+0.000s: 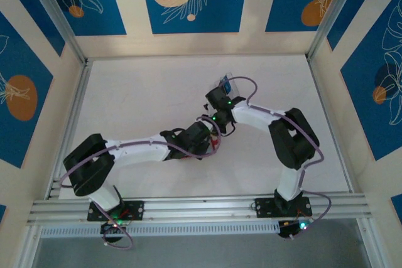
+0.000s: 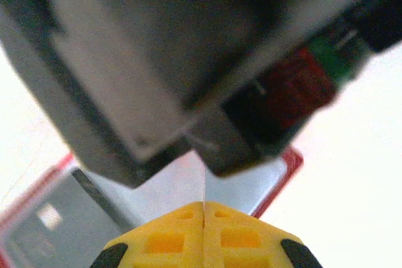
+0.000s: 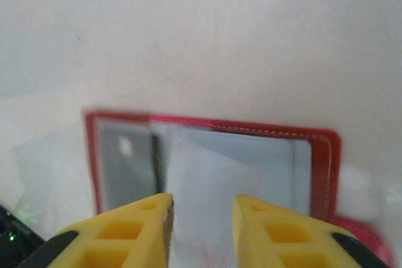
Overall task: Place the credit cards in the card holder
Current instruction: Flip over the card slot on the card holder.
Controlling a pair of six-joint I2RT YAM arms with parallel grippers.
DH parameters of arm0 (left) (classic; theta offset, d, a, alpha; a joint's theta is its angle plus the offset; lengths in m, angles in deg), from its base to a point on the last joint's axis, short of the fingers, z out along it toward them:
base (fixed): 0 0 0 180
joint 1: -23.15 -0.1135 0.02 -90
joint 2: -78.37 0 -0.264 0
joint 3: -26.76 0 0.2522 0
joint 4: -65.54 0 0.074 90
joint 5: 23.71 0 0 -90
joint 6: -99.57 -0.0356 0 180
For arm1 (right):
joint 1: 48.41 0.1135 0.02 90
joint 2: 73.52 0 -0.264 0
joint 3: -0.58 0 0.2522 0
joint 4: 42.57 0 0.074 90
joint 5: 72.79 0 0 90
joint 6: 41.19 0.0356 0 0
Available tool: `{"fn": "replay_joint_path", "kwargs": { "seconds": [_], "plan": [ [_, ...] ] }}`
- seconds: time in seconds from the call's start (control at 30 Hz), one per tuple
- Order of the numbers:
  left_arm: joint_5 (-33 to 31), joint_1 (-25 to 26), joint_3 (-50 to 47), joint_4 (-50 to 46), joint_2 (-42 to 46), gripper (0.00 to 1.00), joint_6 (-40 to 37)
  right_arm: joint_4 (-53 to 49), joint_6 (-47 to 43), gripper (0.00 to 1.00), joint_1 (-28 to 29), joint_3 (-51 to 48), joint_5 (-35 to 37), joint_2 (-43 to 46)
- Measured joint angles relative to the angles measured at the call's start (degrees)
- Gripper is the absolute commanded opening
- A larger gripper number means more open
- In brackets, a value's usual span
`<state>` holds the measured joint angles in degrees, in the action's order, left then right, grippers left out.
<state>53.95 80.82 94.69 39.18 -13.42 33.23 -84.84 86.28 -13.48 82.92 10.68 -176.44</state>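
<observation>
The red card holder [image 3: 323,167] lies open on the white table, its pale grey inner face up. A greyish card with a pale chip [image 3: 122,161] sits in its left pocket, also seen in the left wrist view [image 2: 44,227]. My right gripper [image 3: 202,200] hangs open just over the holder, a thin pale flap [image 3: 207,174] lying between its fingers. My left gripper [image 2: 204,204] is shut on a thin sheet edge rising from the holder [image 2: 290,162]. From above, both grippers meet mid-table, the left one [image 1: 212,140] under the right one [image 1: 220,127].
A small blue card [image 1: 226,84] lies just beyond the right wrist, in what looks like a clear tray. The right arm's blurred body [image 2: 188,48] hangs close above the left gripper. Walls and a metal frame [image 1: 201,204] ring the table.
</observation>
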Motion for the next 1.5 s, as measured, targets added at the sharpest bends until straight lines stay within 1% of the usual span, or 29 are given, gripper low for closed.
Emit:
{"fn": "replay_joint_path", "kwargs": {
  "seconds": [0.1,0.17,0.27,0.4,0.5,0.53,0.57,0.67,0.77,0.93,1.17,1.5],
  "plan": [
    [1.0,0.2,-0.1,2.4,0.7,0.00,0.6,0.4,0.8,0.40,-0.2,-1.0,3.3,2.9],
    [1.1,0.1,-0.9,2.4,0.9,0.00,2.2,0.3,1.0,0.42,-1.0,-2.5,4.8,4.7],
    [1.4,-0.8,-2.2,0.9,0.5,0.00,4.1,-1.1,1.1,0.42,-2.1,-4.2,4.8,5.8],
    [1.9,-0.9,-4.7,-2.4,-2.1,0.00,4.6,-0.8,1.2,0.41,-2.3,-4.1,4.3,5.9],
    [1.8,-0.9,-5.0,-2.6,-2.4,0.00,5.0,-0.8,1.4,0.35,-2.3,-4.1,3.8,5.9],
    [1.8,-0.9,-5.0,-2.5,-2.4,0.00,5.1,-0.8,1.6,0.31,-2.2,-4.1,3.6,5.9],
    [1.8,-0.9,-5.0,-2.4,-2.3,0.00,5.4,-0.8,1.6,0.24,-2.0,-4.1,3.5,5.9],
    [1.8,-0.9,-5.3,-2.0,-2.2,0.00,6.0,-0.9,1.9,0.09,-1.1,-4.1,3.5,6.0],
    [1.7,-0.9,-5.6,-1.8,-1.8,0.00,6.5,-1.2,2.7,0.00,0.8,-4.2,3.6,6.0],
    [1.1,-0.9,-6.6,-2.0,0.2,0.00,8.3,-1.4,3.4,0.00,2.8,-5.0,3.5,5.6],
    [-1.5,-0.9,-8.4,-2.0,3.9,0.00,11.3,-1.6,4.5,0.00,4.1,-4.9,4.5,1.2],
    [-3.2,-0.9,-9.3,-1.6,4.5,0.00,13.9,-1.7,4.8,0.00,6.4,-3.6,4.6,-2.1]
  ]
}}
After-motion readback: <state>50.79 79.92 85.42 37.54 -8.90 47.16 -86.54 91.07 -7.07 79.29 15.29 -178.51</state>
